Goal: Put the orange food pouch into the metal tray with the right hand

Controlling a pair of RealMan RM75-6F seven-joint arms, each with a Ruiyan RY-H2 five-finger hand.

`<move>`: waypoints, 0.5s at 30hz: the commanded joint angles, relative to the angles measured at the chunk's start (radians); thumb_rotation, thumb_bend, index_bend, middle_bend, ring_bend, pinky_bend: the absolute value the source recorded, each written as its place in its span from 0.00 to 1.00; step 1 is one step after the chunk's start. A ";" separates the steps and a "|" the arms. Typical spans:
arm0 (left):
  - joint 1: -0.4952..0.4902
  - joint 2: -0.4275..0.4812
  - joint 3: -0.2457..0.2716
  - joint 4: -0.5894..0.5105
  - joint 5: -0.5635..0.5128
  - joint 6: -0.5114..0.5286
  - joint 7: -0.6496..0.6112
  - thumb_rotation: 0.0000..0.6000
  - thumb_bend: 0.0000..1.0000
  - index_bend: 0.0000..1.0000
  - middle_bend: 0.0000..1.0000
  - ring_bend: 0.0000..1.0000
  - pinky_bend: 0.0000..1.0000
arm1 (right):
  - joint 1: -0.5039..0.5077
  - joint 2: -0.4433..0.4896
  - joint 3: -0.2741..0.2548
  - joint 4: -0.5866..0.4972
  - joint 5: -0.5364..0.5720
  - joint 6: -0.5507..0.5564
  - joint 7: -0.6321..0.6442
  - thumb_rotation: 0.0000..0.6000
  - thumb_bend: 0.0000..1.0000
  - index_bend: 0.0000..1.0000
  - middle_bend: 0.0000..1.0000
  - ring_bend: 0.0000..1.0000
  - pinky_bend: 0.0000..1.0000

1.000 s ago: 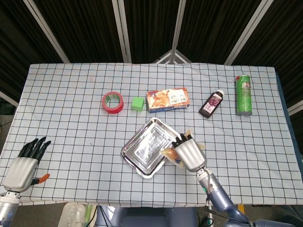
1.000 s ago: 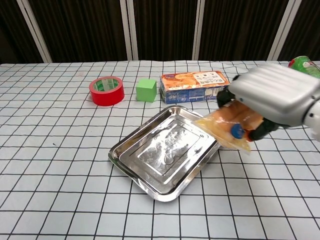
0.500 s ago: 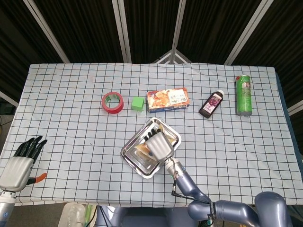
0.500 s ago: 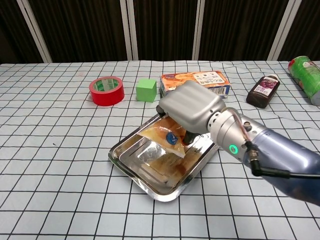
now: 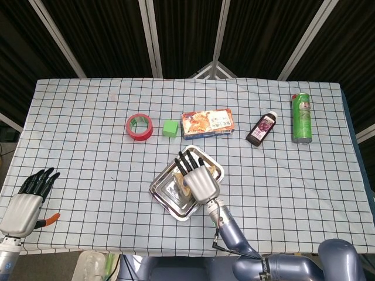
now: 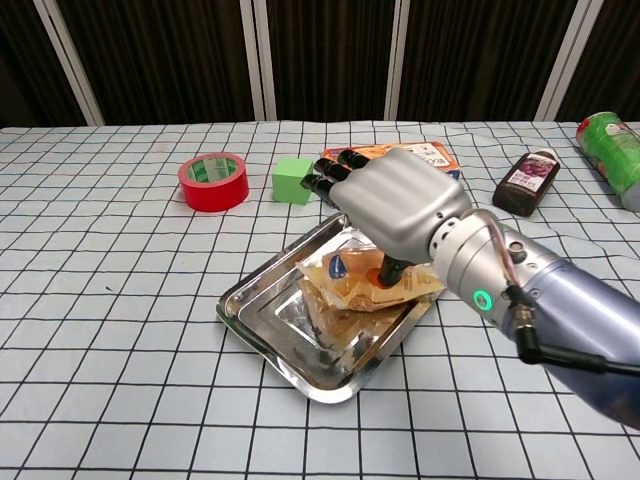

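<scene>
Bench [image 5: 88,117] under a blue-checked cloth, dark curtain panels behind, orange food pouch [image 6: 365,283] lying in the metal tray [image 6: 262,327] mid-bench, right hand [image 6: 400,212] spread above, holding nothing, left hand [image 5: 26,202] open at the near left corner.

Orange food pouch [image 6: 368,281] in metal tray [image 6: 262,310], under right hand [image 6: 405,208]

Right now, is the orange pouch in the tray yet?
Nearly done. The orange food pouch lies in the metal tray. The right hand hovers over it with fingers spread, thumb apparently touching the pouch. What seems left: lifting that hand away.
</scene>
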 commanded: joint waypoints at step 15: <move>0.003 -0.001 0.024 -0.022 0.047 0.005 0.017 1.00 0.08 0.00 0.00 0.00 0.09 | -0.483 0.514 -0.375 -0.088 -0.358 0.553 0.614 1.00 0.29 0.00 0.00 0.00 0.05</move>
